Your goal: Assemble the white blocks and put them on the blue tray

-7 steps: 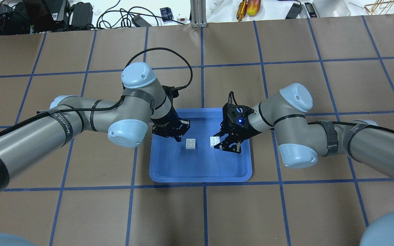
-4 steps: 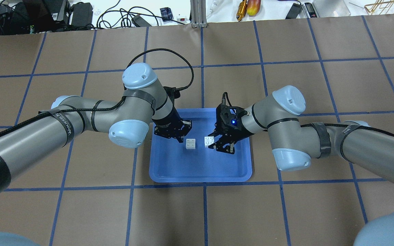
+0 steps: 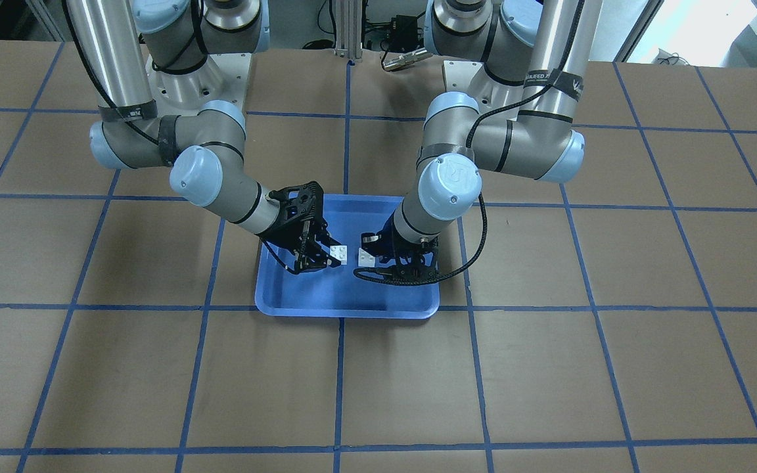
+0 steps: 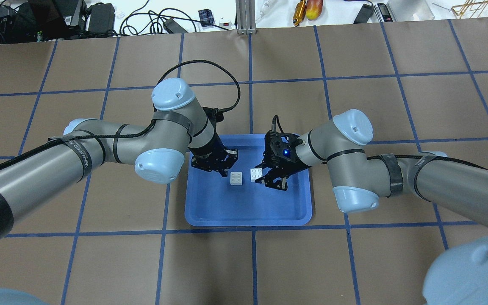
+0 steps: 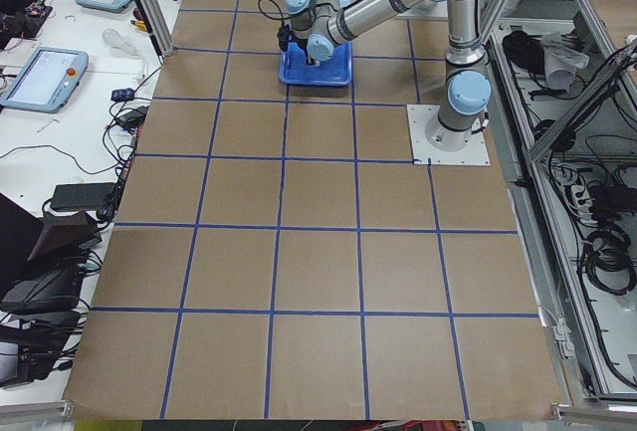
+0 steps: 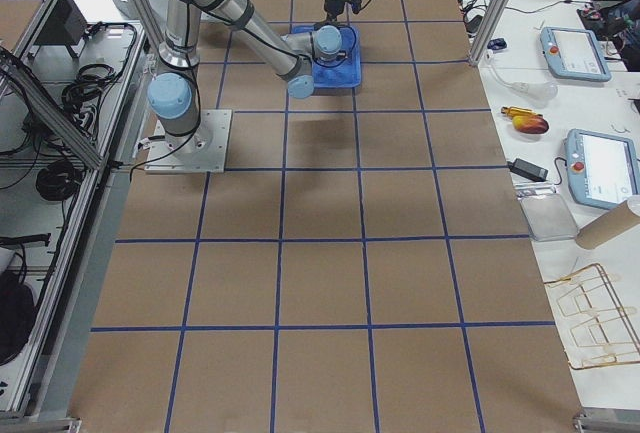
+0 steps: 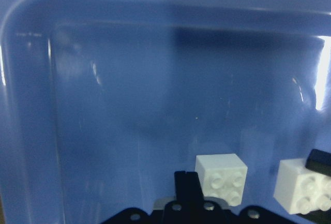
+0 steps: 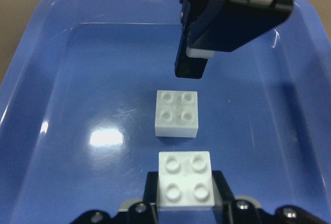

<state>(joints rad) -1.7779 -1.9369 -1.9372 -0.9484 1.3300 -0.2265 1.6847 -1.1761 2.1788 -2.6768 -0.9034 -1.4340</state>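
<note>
The blue tray (image 4: pixel 248 207) lies at the table's middle. One white block (image 4: pixel 236 178) lies on the tray floor, studs up; it also shows in the right wrist view (image 8: pixel 177 113) and the left wrist view (image 7: pixel 221 177). My right gripper (image 4: pixel 261 177) is shut on the other white block (image 4: pixel 256 174), studs up, held low over the tray just right of the loose one; the held block also shows in the right wrist view (image 8: pixel 185 185). My left gripper (image 4: pixel 223 171) looks shut and empty, its fingers (image 8: pixel 190 63) hanging just left of the loose block.
The table is brown with a blue tape grid (image 4: pixel 252 80). An aluminium post (image 4: pixel 246 17), cables (image 4: pixel 151 19) and tools lie beyond the far edge. Both arms' grippers (image 4: pixel 159 163) hang over the tray's two sides.
My right gripper has carried its white block leftward, and it is now close beside the loose block. My left gripper has barely moved.
</note>
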